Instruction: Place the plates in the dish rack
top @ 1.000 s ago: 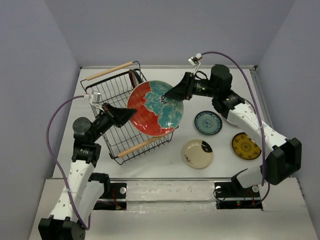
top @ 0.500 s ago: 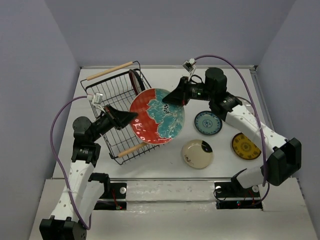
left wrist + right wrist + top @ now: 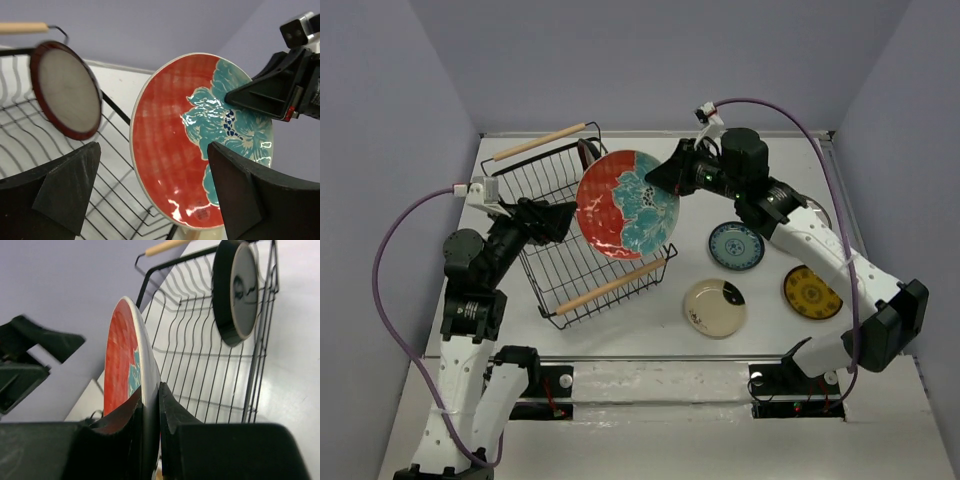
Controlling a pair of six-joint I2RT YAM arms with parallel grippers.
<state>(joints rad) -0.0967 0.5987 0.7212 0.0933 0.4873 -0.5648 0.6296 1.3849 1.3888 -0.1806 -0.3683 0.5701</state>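
1. Currently the right end effector (image 3: 150, 401) is clamped on the rim of the red-and-teal floral plate (image 3: 627, 203), with one finger on each face.
2. That plate is held upright on edge above the right side of the dish rack (image 3: 582, 270). Its lower edge seems to hang just over the rack's near wooden handle (image 3: 615, 286), though it is hard to tell whether they touch.
3. The left end effector (image 3: 563, 218) hovers over the rack's left half with its jaws spread wide. It holds nothing and is apart from the floral plate.
4. The maroon-rimmed plate (image 3: 65, 90) stands tilted in the rack's far corner.
5. On the tabletop (image 3: 650, 330) right of the rack lie the small teal-blue plate (image 3: 736, 245) and the cream plate with a black mark (image 3: 715, 307). The yellow plate (image 3: 812, 291) lies farthest from the rack.
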